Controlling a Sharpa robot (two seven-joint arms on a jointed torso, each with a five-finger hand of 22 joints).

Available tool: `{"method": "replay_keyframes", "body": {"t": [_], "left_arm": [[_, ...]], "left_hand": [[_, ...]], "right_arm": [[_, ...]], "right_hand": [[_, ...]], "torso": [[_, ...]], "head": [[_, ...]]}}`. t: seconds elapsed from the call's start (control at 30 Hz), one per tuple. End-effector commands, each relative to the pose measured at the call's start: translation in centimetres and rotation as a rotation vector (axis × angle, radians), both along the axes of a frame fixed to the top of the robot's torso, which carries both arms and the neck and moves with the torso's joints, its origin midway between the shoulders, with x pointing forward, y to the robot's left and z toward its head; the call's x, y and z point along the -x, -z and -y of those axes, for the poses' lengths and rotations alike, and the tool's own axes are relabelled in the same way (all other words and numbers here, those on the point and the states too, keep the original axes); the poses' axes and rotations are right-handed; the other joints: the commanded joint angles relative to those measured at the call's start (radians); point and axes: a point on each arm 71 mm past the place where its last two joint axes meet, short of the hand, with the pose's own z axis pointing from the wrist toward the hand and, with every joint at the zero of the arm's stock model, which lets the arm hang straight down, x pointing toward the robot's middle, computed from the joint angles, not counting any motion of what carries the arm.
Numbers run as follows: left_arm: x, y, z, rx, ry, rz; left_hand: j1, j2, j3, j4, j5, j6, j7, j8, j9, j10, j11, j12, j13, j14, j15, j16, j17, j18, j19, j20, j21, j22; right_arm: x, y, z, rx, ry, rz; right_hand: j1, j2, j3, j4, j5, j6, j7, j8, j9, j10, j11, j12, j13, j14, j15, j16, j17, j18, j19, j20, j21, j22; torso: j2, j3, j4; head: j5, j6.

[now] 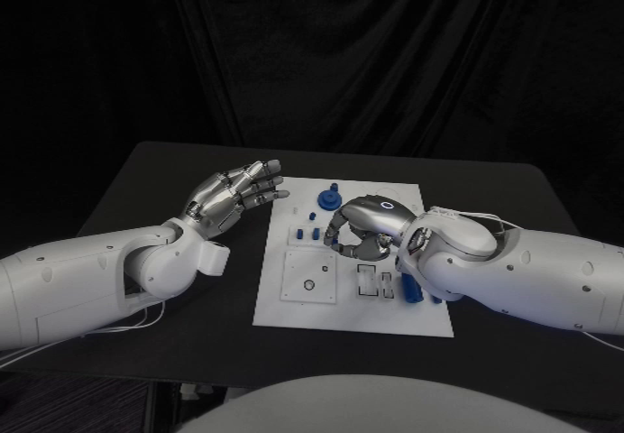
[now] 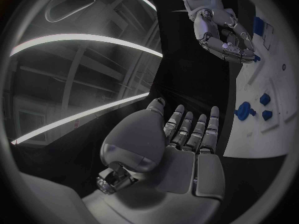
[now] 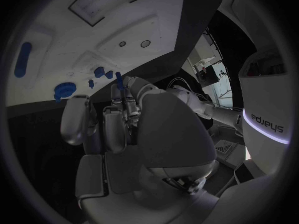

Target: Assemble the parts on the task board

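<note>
L hand (image 1: 241, 197) hovers beside the task board (image 1: 302, 302), fingers spread, holding nothing. R hand (image 1: 361, 227) curls over board's middle; R wrist view shows a small blue part (image 3: 118, 77) pinched at its fingertips, partly hidden in head view. Blue round part (image 1: 330, 199) just beyond.

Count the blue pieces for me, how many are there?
7: a round one at the board's far edge, three small ones just nearer, a long one and another by its right edge, one at the right hand's fingertips. More may hide under that hand.
</note>
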Motion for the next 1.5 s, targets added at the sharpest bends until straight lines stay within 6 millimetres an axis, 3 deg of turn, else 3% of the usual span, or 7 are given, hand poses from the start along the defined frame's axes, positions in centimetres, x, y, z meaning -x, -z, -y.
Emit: {"method": "replay_keyframes", "body": {"t": [0.03, 0.37, 0.73, 1.0, 1.2, 1.5], "left_arm": [[0.0, -0.7, -0.1, 0.067, -0.022, 0.088], [0.0, -0.7, 0.0, 0.066, -0.018, 0.084], [0.0, -0.6, 0.1, 0.066, -0.012, 0.080], [-0.1, -0.5, 0.2, 0.066, -0.008, 0.077], [-0.1, -0.5, 0.2, 0.065, -0.006, 0.074], [-0.1, -0.4, 0.2, 0.062, -0.004, 0.069]], "left_hand": [[0.007, 0.006, 0.005, -0.002, 0.006, 0.006, 0.025, 0.004, 0.001, -0.001, 0.007, 0.006, 0.001, 0.002, 0.004, 0.004, 0.001, -0.012, 0.006, 0.001, 0.005, -0.001], [0.008, 0.009, 0.008, -0.004, 0.008, 0.011, 0.026, 0.006, 0.002, 0.002, 0.009, 0.010, 0.002, 0.003, 0.004, 0.006, 0.002, -0.012, 0.007, 0.001, 0.005, -0.001], [0.008, 0.010, 0.010, -0.004, 0.009, 0.009, 0.026, 0.006, 0.002, 0.003, 0.010, 0.011, 0.002, 0.003, 0.004, 0.006, 0.001, -0.012, 0.008, 0.001, 0.005, -0.001], [0.009, 0.011, 0.012, -0.004, 0.009, 0.011, 0.027, 0.006, 0.002, 0.003, 0.012, 0.011, 0.002, 0.002, 0.003, 0.006, 0.001, -0.012, 0.008, 0.001, 0.005, -0.001], [0.009, 0.013, 0.013, -0.004, 0.010, 0.012, 0.028, 0.006, 0.002, 0.004, 0.013, 0.013, 0.002, 0.003, 0.003, 0.007, 0.001, -0.012, 0.008, 0.001, 0.005, -0.001], [0.009, 0.015, 0.016, -0.005, 0.011, 0.014, 0.030, 0.007, 0.003, 0.005, 0.015, 0.014, 0.002, 0.003, 0.003, 0.007, 0.001, -0.012, 0.008, 0.000, 0.005, -0.002]], "right_arm": [[0.2, 0.5, -0.3, -0.001, -0.009, 0.009], [0.8, 2.0, -0.9, 0.000, -0.020, -0.015], [0.8, 3.3, -1.0, 0.005, -0.011, -0.033], [0.8, 3.9, -1.0, 0.004, -0.006, -0.038], [0.8, 4.1, -1.1, 0.003, -0.001, -0.036], [0.8, 4.4, -1.1, -0.003, 0.003, -0.036]], "right_hand": [[-0.005, -0.002, -0.001, -0.008, 0.003, -0.009, -0.002, -0.003, 0.001, 0.045, -0.038, 0.003, 0.002, 0.021, -0.004, 0.005, -0.001, 0.008, 0.000, -0.005, 0.001, 0.161], [-0.005, -0.003, 0.000, -0.009, 0.003, -0.013, -0.001, -0.006, 0.001, 0.045, -0.037, 0.000, 0.001, 0.021, -0.004, 0.005, -0.002, 0.008, 0.000, -0.005, 0.001, 0.161], [-0.003, -0.003, 0.002, -0.010, 0.004, -0.016, 0.000, -0.008, 0.001, 0.045, -0.037, -0.002, 0.001, 0.021, -0.004, 0.004, -0.003, 0.008, -0.001, -0.005, -0.001, 0.161], [-0.001, -0.002, 0.004, -0.013, 0.003, -0.017, 0.000, -0.009, 0.001, 0.048, -0.037, -0.003, 0.000, 0.021, -0.004, 0.004, -0.002, 0.008, 0.000, -0.005, 0.000, 0.161], [0.001, -0.002, 0.004, -0.015, 0.000, -0.017, 0.000, -0.010, 0.001, 0.049, -0.037, -0.003, 0.000, 0.021, -0.004, 0.004, -0.002, 0.007, 0.000, -0.005, 0.001, 0.161], [0.003, -0.002, 0.005, -0.018, -0.006, -0.017, 0.001, -0.010, 0.002, 0.054, -0.037, -0.003, 0.000, 0.020, -0.004, 0.003, -0.004, 0.007, 0.000, -0.005, 0.001, 0.161]], "torso": [[0.000, -0.0014, -0.0031], [0.002, 0.0012, -0.0029], [0.000, 0.0000, -0.0070], [-0.001, -0.0001, -0.0014], [-0.001, -0.0018, -0.0030], [-0.001, -0.0013, -0.0030]], "head": [[0.007, 0.000], [0.012, 0.000], [0.031, 0.000], [0.037, 0.000], [0.050, 0.000], [0.054, 0.000]]}}
